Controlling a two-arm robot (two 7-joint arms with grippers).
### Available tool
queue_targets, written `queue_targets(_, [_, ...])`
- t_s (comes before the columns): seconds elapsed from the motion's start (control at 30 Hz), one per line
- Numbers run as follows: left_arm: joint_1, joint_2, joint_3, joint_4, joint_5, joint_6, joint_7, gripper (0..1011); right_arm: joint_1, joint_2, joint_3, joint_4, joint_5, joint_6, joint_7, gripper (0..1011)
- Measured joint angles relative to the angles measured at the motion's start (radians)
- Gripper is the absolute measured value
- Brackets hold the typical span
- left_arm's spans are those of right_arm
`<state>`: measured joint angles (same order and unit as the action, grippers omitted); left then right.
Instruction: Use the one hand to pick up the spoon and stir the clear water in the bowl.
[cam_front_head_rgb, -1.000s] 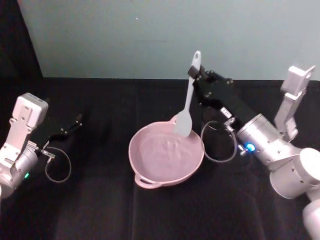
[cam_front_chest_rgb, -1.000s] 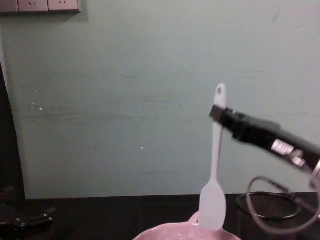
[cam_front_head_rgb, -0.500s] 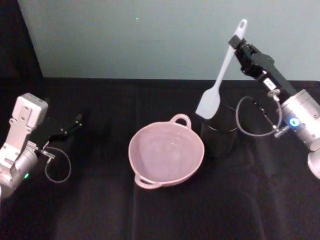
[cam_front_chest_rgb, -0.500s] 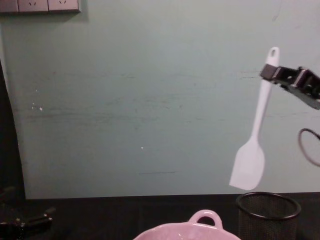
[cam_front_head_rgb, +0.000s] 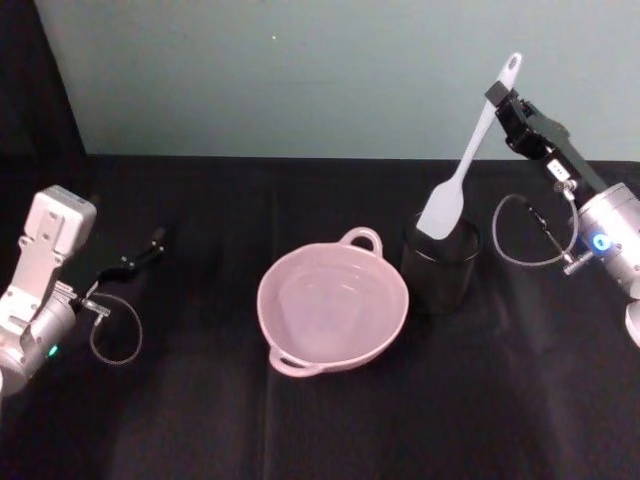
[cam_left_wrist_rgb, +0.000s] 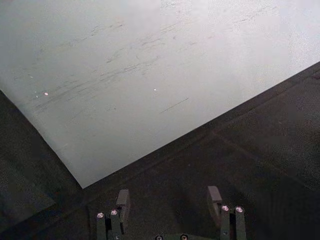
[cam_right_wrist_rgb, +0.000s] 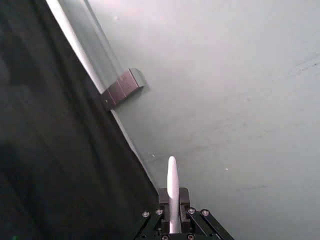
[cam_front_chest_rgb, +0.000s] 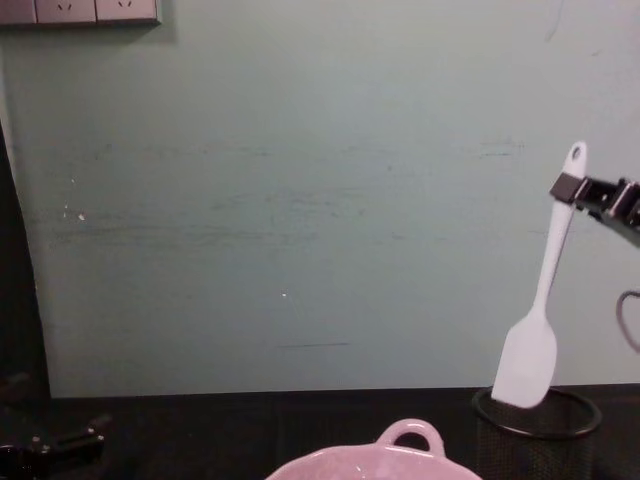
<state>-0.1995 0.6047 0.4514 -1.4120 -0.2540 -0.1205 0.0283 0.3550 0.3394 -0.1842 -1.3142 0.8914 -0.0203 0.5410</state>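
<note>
The spoon (cam_front_head_rgb: 470, 160) is a slim white plastic piece with a long flat handle, an oval hole at its tip and a broad, pale, flattish scoop end. It hangs nearly upright with a slight tilt, scoop end down, and that end sits just at the rim of the black wire-mesh cup (cam_front_head_rgb: 440, 270); in the chest view the scoop (cam_front_chest_rgb: 527, 360) overlaps the cup's thin round rim (cam_front_chest_rgb: 540, 415). The right gripper (cam_front_head_rgb: 500, 100), black and blocky with a small white label, has its fingers clamped on the upper handle just below the hole, high above the tabletop (cam_front_head_rgb: 200, 400). From the right wrist view the handle's narrow edge (cam_right_wrist_rgb: 172, 195) rises between the closed fingers. Behind the gripper comes a silver cylindrical arm with a blue light ring and a looping grey cable.

The bowl (cam_front_head_rgb: 332, 306), pale pink and glossy with a small rounded loop handle on its far rim and another on its near rim, stands just left of the cup on the matte black cloth; its inside looks smooth and shiny.

The left gripper (cam_front_head_rgb: 140, 255) rests low over the tabletop at the far left, well apart from the bowl, its fingers (cam_left_wrist_rgb: 122, 200) spread with nothing between them. A pale green, faintly scratched wall backs the scene.
</note>
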Motion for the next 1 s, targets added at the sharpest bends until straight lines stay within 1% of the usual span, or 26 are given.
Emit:
queue_targets(0.07, [0.0,0.0,0.0,0.0,0.0,0.0,0.0,1011,0.009,-0.001,-0.008,0.022,-0.005,-0.011,0.001,116])
queue_targets(0.17, [0.0,0.0,0.0,0.0,0.0,0.0,0.0,1011,0.03,-0.005,-0.029,0.076,-0.014,-0.035,0.013,114])
queue_targets(0.2, [0.0,0.0,0.0,0.0,0.0,0.0,0.0,1011,0.03,-0.005,-0.029,0.076,-0.014,-0.035,0.013,114])
queue_targets(0.27, [0.0,0.0,0.0,0.0,0.0,0.0,0.0,1012,0.043,-0.009,-0.043,0.117,-0.013,-0.045,0.024,114])
queue_targets(0.5, [0.0,0.0,0.0,0.0,0.0,0.0,0.0,1011,0.061,-0.015,-0.063,0.19,-0.003,-0.047,0.046,116])
queue_targets(0.73, [0.0,0.0,0.0,0.0,0.0,0.0,0.0,1011,0.071,-0.02,-0.071,0.243,0.015,-0.031,0.06,114])
queue_targets(1.0, [0.0,0.0,0.0,0.0,0.0,0.0,0.0,1011,0.072,-0.016,-0.078,0.264,0.025,-0.014,0.063,114])
